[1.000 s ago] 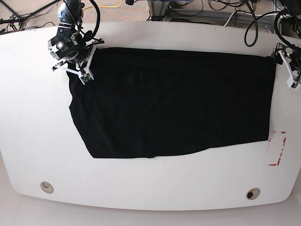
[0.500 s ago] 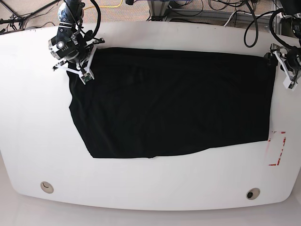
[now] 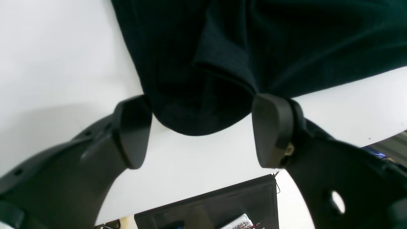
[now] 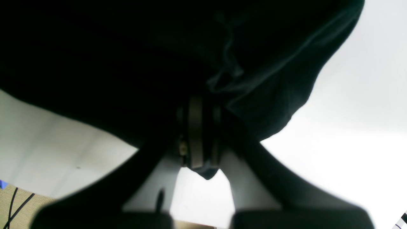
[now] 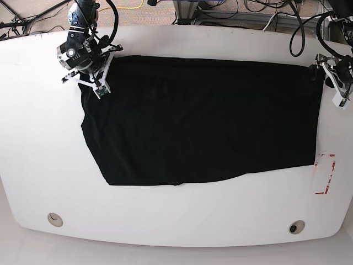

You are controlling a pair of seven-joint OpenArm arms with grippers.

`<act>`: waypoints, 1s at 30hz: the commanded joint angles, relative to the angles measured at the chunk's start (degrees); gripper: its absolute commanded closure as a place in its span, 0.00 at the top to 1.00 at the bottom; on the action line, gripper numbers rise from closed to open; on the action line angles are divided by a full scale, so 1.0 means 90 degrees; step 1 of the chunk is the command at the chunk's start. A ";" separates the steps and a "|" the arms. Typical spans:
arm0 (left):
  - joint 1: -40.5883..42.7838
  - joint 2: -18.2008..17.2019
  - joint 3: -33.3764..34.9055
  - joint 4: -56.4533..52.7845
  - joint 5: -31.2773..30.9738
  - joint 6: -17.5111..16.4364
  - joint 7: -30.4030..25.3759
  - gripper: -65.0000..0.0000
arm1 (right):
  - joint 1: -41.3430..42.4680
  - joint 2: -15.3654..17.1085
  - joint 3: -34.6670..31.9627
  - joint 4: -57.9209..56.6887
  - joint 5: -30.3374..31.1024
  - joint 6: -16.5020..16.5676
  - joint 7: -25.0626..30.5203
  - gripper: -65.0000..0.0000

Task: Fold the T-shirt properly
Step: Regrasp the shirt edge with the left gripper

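Left claw [image 5: 330, 84] moved in over the T-shirt [image 5: 204, 118] corner, jaws wide and empty, corner lying between them. Right claw [image 5: 91, 77] unmoved, clamped on the opposite corner, apparently. T-shirt flat across the bench [image 5: 176, 212]; regrasp pending.

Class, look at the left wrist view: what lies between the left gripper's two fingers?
A rounded corner of the T-shirt pokes in between the fingers of the open left gripper; bare white table fills the gap below it.

Right gripper [image 4: 200, 136] clamped on T-shirt [image 4: 127, 57]
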 commanded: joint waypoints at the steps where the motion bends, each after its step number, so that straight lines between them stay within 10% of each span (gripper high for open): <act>1: -0.0054 -0.0157 -0.0043 0.0062 -0.0085 -0.0009 -0.0077 0.71 | 0.0021 0.0033 0.0029 0.0137 0.0037 -0.0011 0.0079 0.00; 21: -0.0464 -0.0137 0.0211 -0.0426 -0.0124 -0.0009 -0.0057 0.69 | 0.0021 -0.0260 0.0029 0.0137 0.0008 -0.0011 0.0079 0.00; 30: -0.0484 -0.0137 0.0397 -0.0465 -0.0105 -0.0009 -0.0057 0.45 | 0.0030 -0.0260 0.0029 0.0137 0.0008 -0.0011 0.0079 0.00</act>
